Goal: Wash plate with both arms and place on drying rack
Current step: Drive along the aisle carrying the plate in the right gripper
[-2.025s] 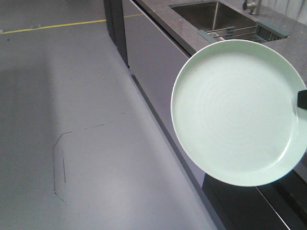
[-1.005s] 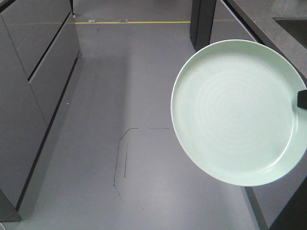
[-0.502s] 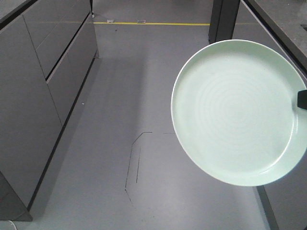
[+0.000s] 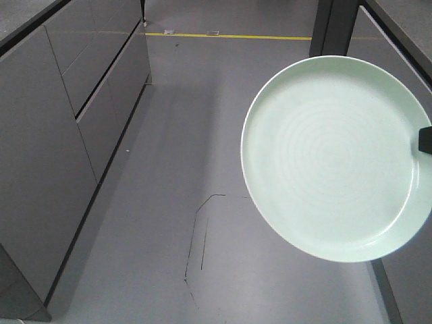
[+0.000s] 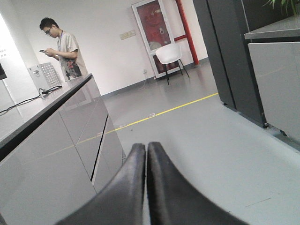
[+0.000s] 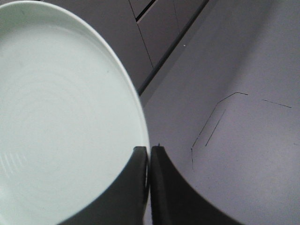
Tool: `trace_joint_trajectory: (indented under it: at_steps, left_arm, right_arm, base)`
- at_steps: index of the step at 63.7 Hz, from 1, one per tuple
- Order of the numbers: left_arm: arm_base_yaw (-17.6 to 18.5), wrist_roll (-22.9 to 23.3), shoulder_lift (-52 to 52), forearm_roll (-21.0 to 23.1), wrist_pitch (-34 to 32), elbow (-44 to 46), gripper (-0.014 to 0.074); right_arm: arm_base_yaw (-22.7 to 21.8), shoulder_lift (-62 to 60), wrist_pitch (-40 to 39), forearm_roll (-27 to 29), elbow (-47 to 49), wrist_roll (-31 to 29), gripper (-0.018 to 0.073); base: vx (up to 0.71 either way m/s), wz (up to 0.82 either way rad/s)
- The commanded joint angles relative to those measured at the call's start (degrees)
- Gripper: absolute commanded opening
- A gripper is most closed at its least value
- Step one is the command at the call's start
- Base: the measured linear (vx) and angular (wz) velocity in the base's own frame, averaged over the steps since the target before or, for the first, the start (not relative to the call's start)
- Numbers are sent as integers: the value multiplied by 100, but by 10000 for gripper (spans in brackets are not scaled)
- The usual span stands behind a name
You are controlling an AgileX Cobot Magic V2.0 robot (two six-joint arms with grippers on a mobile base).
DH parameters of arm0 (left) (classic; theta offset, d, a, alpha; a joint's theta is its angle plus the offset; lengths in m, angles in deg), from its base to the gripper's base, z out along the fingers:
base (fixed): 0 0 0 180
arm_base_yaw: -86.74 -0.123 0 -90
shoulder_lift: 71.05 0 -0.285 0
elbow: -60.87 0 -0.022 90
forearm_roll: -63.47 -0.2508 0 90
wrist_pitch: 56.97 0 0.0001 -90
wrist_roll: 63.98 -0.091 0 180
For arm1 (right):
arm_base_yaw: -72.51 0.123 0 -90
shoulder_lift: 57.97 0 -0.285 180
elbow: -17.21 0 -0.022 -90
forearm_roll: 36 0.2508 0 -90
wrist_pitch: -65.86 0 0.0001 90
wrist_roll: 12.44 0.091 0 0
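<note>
A round, pale mint-green plate [image 4: 331, 158] hangs in the air above a grey floor [image 4: 169, 155], resting on no surface. Its inner face, marked with faint concentric rings, is turned toward the front camera and fills the right side of that view. The right gripper [image 6: 149, 150] holds it by the rim. Its two dark fingers are pinched close together on the plate's edge, one against the inner face and the other behind it. In the front view only a small dark piece of this gripper shows, at the plate's right edge. The left gripper [image 5: 146, 147] holds nothing; its two black fingers are pressed together tip to tip, out over the floor. Grey cabinets [image 4: 61, 135] run along the left side of the floor. A yellow line [image 4: 229, 35] crosses the floor at the far end, near a dark pillar [image 4: 331, 27]. Thin dark lines [image 4: 199, 236] mark the floor to the left of the plate. In the left wrist view a person [image 5: 63, 47] stands behind the far end of the cabinets, head bowed, and a white chair [image 5: 168, 52] stands by the back wall.
</note>
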Motion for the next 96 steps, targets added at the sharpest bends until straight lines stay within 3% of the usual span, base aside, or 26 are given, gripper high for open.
trace_joint_trajectory:
  at_steps: [1, 96]
  left_arm:
    - [47, 56, 86, 27, -411, -123, -6]
    - [47, 56, 86, 27, -411, -123, -6]
  right_arm:
    - [-26, -48, -124, 328, 141, -30, -8]
    - [-26, -48, -124, 328, 141, -30, -8]
  base:
    - [14, 7]
    - [17, 2]
